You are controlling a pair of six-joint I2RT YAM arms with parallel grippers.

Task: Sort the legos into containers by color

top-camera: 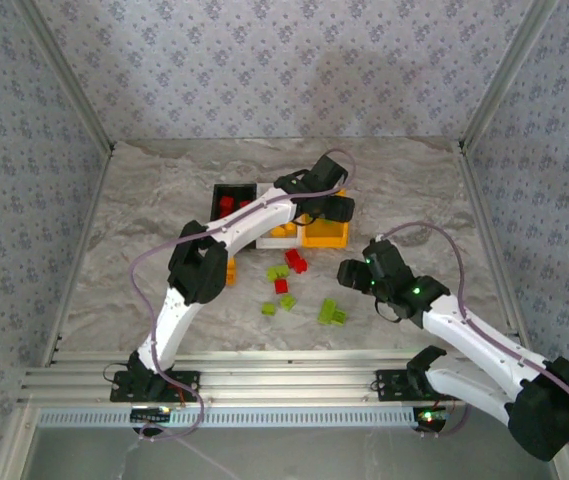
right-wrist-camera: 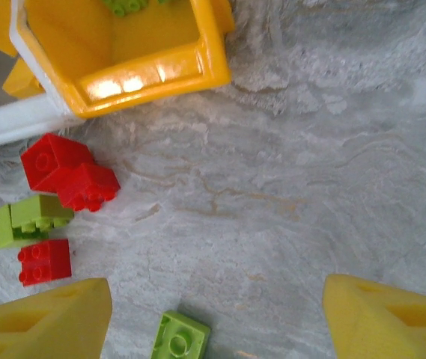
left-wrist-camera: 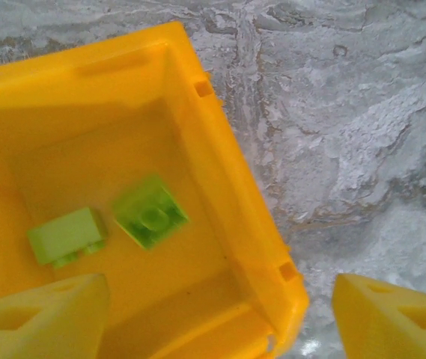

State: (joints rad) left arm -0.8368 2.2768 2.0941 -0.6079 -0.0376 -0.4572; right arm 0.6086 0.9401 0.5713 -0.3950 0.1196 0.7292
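The left gripper (left-wrist-camera: 216,303) hangs spread wide over the yellow bin (left-wrist-camera: 231,179), which has two green bricks (left-wrist-camera: 150,214) inside. The right gripper (right-wrist-camera: 216,303) is spread wide too, above loose bricks (right-wrist-camera: 67,176) on the table (right-wrist-camera: 310,187), nearer than the bin.

Upright yellow bin (left-wrist-camera: 231,179) holds two lime bricks (left-wrist-camera: 150,213) on its floor; red bricks (right-wrist-camera: 55,161) and green bricks (right-wrist-camera: 33,217) lie loose beside it.

Orange-yellow bin (right-wrist-camera: 153,75), upper left; red bricks (right-wrist-camera: 67,173) and a lime brick (right-wrist-camera: 29,219) at left; another lime brick (right-wrist-camera: 181,338) bottom centre, between the right gripper's (right-wrist-camera: 216,307) spread fingers.
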